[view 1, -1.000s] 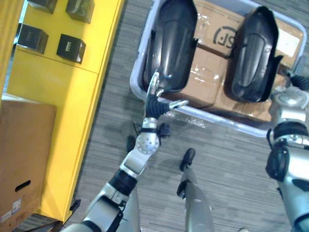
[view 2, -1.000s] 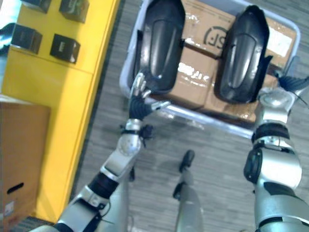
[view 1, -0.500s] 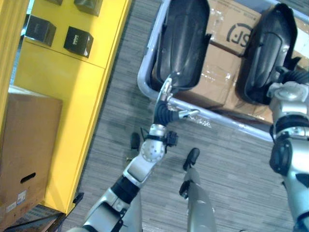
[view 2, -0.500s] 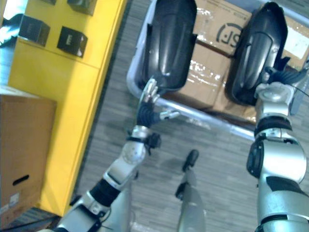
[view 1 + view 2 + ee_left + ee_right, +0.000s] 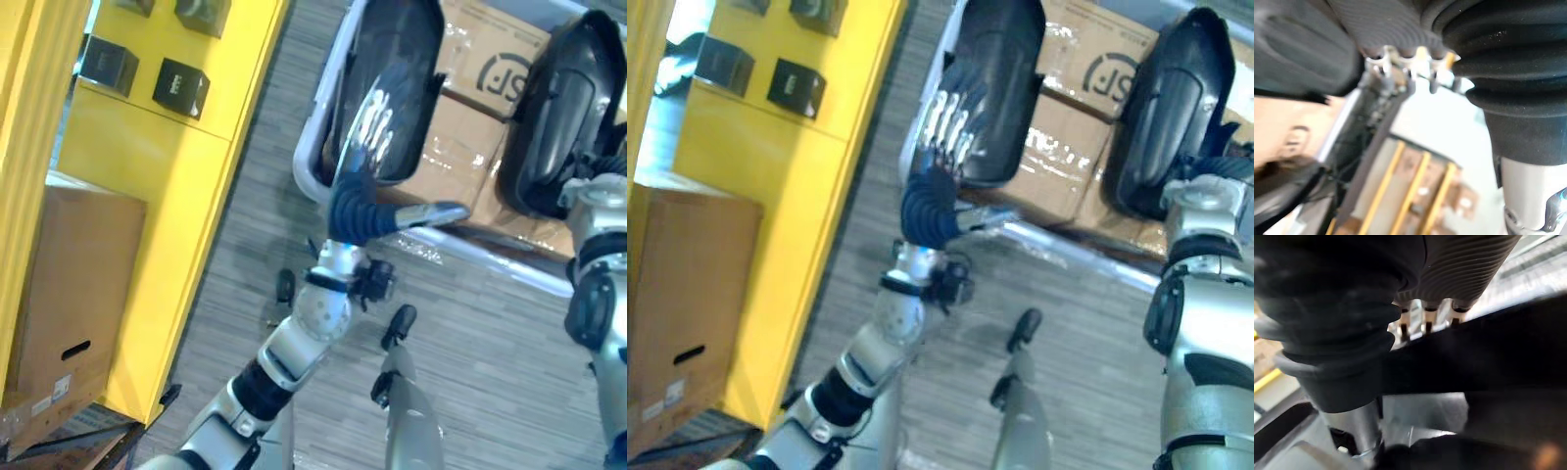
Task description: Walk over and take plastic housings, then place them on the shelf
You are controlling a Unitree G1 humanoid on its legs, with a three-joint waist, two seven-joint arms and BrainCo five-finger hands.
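Observation:
Two black plastic housings lie side by side on taped cardboard boxes (image 5: 470, 127) inside a pale bin (image 5: 306, 162). My left hand (image 5: 353, 206) is raised over the near end of the left housing (image 5: 994, 78). Its fingers (image 5: 372, 127) are straight and spread against the shell, and the thumb (image 5: 431, 212) points toward the bin's front rim. It holds nothing. My right hand (image 5: 1215, 166) sits at the near right edge of the right housing (image 5: 1171, 108). That housing's black edge (image 5: 1488, 357) hides the right hand's fingers in the right wrist view.
A yellow shelf (image 5: 176, 196) runs along the left, carrying small black boxes (image 5: 181, 88). A large cardboard box (image 5: 69, 294) stands at the lower left beside it. Grey striped floor lies between the shelf and the bin.
The camera has shifted left. My left hand has risen from the bin's front rim onto the left housing's near end, fingers spread. My right hand stays at the right housing.

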